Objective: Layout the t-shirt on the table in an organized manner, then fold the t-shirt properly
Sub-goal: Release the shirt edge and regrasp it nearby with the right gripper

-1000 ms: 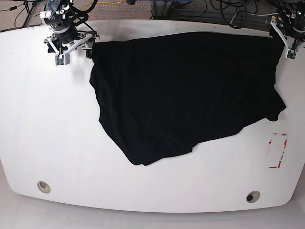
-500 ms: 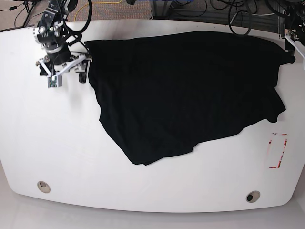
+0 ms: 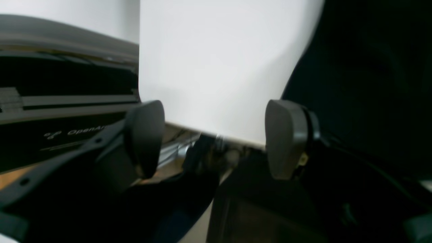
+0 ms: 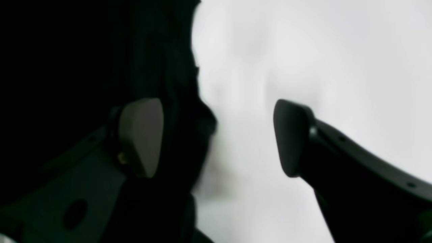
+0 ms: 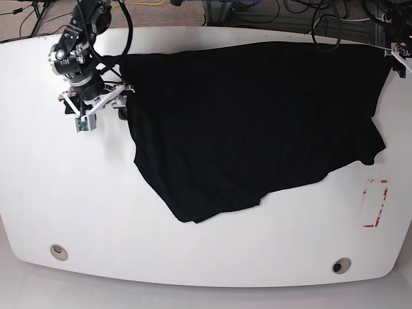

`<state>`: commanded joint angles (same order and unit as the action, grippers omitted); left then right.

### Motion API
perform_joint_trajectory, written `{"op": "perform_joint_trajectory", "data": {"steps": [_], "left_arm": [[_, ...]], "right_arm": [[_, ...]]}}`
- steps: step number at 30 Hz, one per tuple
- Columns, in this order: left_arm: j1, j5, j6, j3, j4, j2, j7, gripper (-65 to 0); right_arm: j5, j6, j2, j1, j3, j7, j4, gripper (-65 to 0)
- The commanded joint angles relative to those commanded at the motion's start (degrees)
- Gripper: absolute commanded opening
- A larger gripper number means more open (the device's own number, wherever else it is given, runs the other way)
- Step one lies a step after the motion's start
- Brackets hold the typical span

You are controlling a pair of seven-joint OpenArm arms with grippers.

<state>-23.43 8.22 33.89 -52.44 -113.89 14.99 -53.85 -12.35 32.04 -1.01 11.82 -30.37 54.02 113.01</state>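
The black t-shirt (image 5: 257, 122) lies spread across the far half of the white table (image 5: 71, 193), with no print showing. My right gripper (image 5: 116, 106) is at the shirt's left edge. In the right wrist view that gripper (image 4: 216, 135) is open, and the cloth's edge (image 4: 182, 135) reaches partway into the gap between the fingers. My left gripper (image 5: 398, 56) is at the shirt's far right corner, almost out of frame. In the left wrist view it (image 3: 216, 138) is open over the table's edge, with the t-shirt (image 3: 371, 84) just right of its fingers.
A red tape rectangle (image 5: 376, 203) marks the table's right side. Two round grommet holes (image 5: 58, 252) (image 5: 341, 265) sit near the front edge. Cables and dark equipment (image 5: 270, 9) lie behind the table's far edge.
The right arm came forward along the shirt's left edge. The left arm moved right toward the frame's edge, and the shirt's far right corner now reaches further right.
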Motion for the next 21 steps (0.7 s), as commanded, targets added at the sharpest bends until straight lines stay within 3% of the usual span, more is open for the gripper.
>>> {"op": "perform_joint_trajectory", "data": {"steps": [5,21], "left_arm": [[0.2,0.0,0.0,0.2,-0.1,0.0,0.0,-21.1],[0.9,0.0,-0.1,-0.1,0.3,0.0,0.1,-21.1]], "right_arm": [[-0.4,0.26,0.1,0.6,0.0,3.4,-0.2,-16.6],[-0.4,0.26,0.1,1.8,-0.2,3.5,-8.5,-19.0]]}}
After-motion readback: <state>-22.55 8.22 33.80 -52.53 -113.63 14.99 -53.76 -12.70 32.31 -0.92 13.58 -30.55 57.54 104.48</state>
